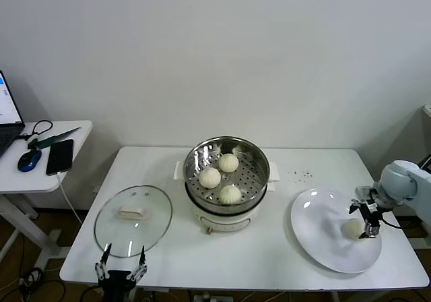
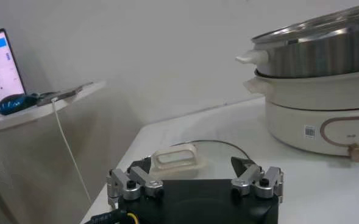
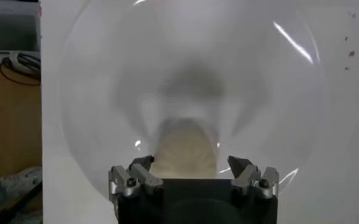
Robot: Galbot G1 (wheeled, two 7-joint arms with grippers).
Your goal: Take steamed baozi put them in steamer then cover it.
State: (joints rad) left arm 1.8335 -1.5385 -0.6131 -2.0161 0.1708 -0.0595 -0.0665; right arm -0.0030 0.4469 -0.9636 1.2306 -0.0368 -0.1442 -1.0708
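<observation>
- Sitting mid-table [image 1: 283, 255] is the steamer [image 1: 227, 214], the biggest thing there: shiny steel pot on a cream-white base with side handles, lid off.
- Three steamed baozi [image 1: 229, 194] are on its perforated tray, smooth cream-white domes close together but not stacked.
- The white plate [image 1: 320, 234] lies flat on the robot's right side of the table, well apart from the steamer, with the fourth bun [image 1: 352, 228] a little off its middle.
- The cover [image 1: 133, 220] lies flat on the left side of the table near the steamer: clear glass, thin metal rim, cream bar handle facing up.
- The right gripper [image 1: 368, 221] is down over the plate with its fingers spread wide. In the right wrist view the bun sits between the tips, but I can't tell if they're touching it.
- The left gripper [image 1: 121, 269] hovers at the near table edge just short of the cover, fingers wide apart and holding nothing.
</observation>
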